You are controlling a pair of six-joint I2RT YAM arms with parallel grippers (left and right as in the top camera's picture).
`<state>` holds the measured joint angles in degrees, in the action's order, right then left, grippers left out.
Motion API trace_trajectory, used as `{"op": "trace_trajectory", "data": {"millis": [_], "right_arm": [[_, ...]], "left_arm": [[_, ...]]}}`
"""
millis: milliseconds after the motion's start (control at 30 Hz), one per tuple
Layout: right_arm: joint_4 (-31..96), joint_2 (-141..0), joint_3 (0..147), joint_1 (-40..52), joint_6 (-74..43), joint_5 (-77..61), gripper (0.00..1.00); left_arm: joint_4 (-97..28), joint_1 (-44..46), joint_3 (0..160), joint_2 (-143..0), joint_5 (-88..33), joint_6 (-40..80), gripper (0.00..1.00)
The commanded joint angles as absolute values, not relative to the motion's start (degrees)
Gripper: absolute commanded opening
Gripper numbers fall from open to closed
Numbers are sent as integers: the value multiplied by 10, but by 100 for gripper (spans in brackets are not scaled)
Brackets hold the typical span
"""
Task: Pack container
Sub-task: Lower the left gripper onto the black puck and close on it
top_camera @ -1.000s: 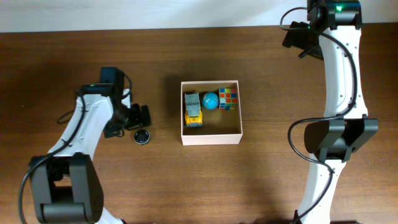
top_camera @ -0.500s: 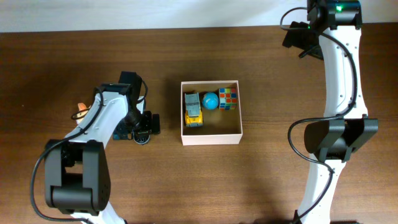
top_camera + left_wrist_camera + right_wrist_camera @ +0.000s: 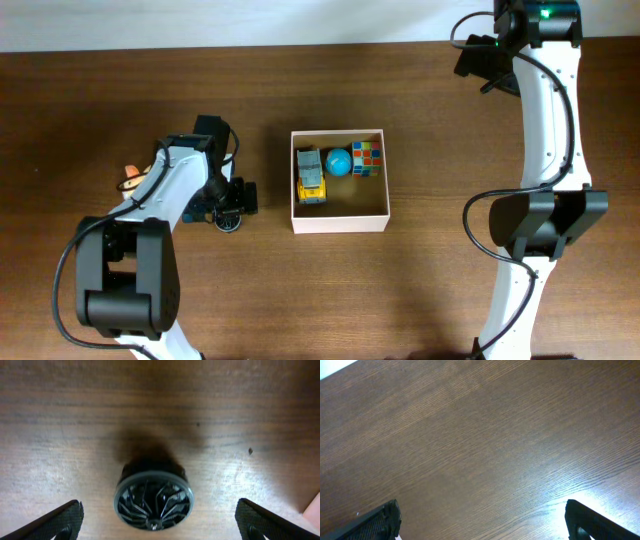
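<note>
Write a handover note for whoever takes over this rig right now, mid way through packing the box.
Left fingers: open, either side of a small black round toy on the table, not gripping it.
Right fingers: open, empty, over bare table far from the box.
Done: yellow truck, blue ball and colour cube are in the box.
Left: probably close on the black toy and box it; a small orange thing also lies at the table's left.
</note>
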<state>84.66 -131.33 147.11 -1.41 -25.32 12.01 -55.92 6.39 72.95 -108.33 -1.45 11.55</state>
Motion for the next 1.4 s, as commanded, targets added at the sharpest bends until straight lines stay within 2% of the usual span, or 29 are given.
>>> {"op": "trace_trajectory", "data": {"millis": [0,633,800,900,1133,1167,1233,1367], "right_arm": [[847,-1306,1472,-16,-256,127,99],[847,-1306,1472,-16,-256,127,99],[847,-1306,1472,-16,-256,127,99],[847,-1306,1472,-16,-256,127,99],[847,-1306,1472,-16,-256,127,99],[847,-1306,1472,-16,-256,127,99],[847,-1306,1472,-16,-256,127,99],[847,-1306,1472,-16,-256,127,99]], "left_arm": [[-551,63,716,-1088,-11,106,99],[-544,63,713,-1124,-15,115,100],[-542,63,713,-1135,-21,121,93],[-540,63,713,-1135,-22,122,85],[-540,63,713,-1135,-21,122,76],[-540,63,713,-1135,-21,122,74],[-540,63,713,-1135,-21,128,63],[-537,63,713,-1135,-21,137,61]]}}
